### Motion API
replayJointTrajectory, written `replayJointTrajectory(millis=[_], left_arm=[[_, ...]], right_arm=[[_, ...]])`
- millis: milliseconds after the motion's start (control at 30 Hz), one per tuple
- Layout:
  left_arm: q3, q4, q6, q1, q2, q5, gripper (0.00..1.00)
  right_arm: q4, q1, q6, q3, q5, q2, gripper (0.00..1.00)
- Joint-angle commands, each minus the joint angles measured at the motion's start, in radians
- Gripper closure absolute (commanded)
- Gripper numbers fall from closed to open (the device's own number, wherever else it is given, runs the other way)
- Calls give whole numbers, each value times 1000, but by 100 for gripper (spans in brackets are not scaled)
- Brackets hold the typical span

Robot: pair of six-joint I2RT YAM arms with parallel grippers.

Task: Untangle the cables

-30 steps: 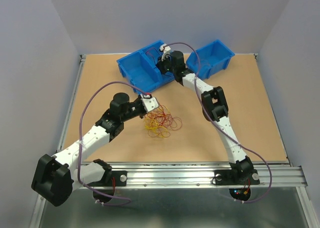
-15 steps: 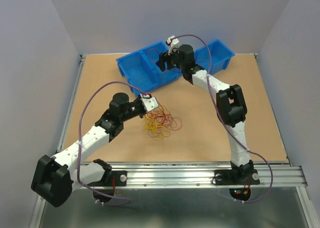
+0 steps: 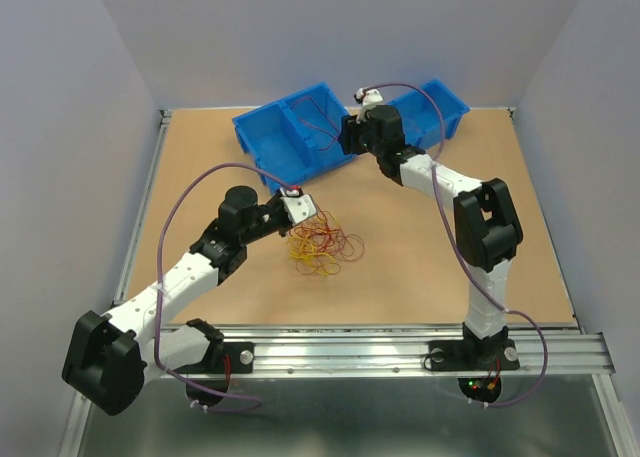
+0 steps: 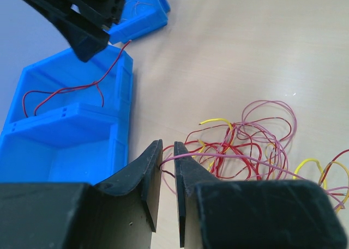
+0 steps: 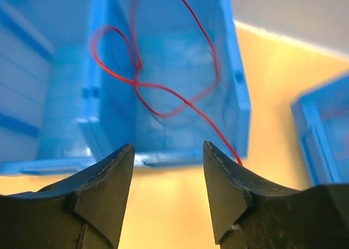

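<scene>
From above, the tan counter (image 3: 200, 177) carries a loose tangle of cables (image 3: 325, 242) in red, yellow and orange near its middle. The left jaws sit at the tangle's upper left edge. Behind it a divided blue bin (image 3: 275, 142) stands askew, with a second blue bin (image 3: 445, 102) further right. The right arm reaches between them, and the right jaws hang at the divided bin's right end. A single red cable (image 3: 318, 117) lies in that bin's right compartment. From this height neither pair of jaws can be read.

The left wrist view shows the left jaws drawn narrow, with a slim gap between the tips. One pale red strand runs taut from the tangle (image 4: 245, 145) across that gap. I cannot tell whether it is pinched. The divided bin (image 4: 71, 129) stands just beside the jaws on the left, and the red cable (image 4: 71, 90) trails over its rim. The right arm's dark jaws loom above it.

The right wrist view shows the right jaws spread wide with nothing between them. Beyond them the red cable (image 5: 136, 85) loops inside the bin (image 5: 240, 96), one end crossing the near rim beside the right-hand tip. The second bin (image 5: 322, 134) blurs at the right edge.
</scene>
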Motion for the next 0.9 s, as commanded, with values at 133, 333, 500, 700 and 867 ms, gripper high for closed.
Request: replayJointTrajectory(millis=[133, 333, 500, 700, 867], left_arm=[[27, 44, -15, -3, -37, 8, 74], [25, 44, -13, -4, -38, 8, 74], [27, 44, -12, -2, -34, 8, 74], [27, 44, -12, -3, -35, 8, 74], [27, 44, -10, -4, -32, 7, 74]], right_arm=[[-36, -27, 199, -46, 234, -22, 43], [-64, -52, 248, 5, 260, 26, 40], [-71, -64, 274, 37, 275, 70, 41], [-77, -70, 272, 66, 271, 103, 46], [-77, -79, 272, 92, 248, 133, 62]])
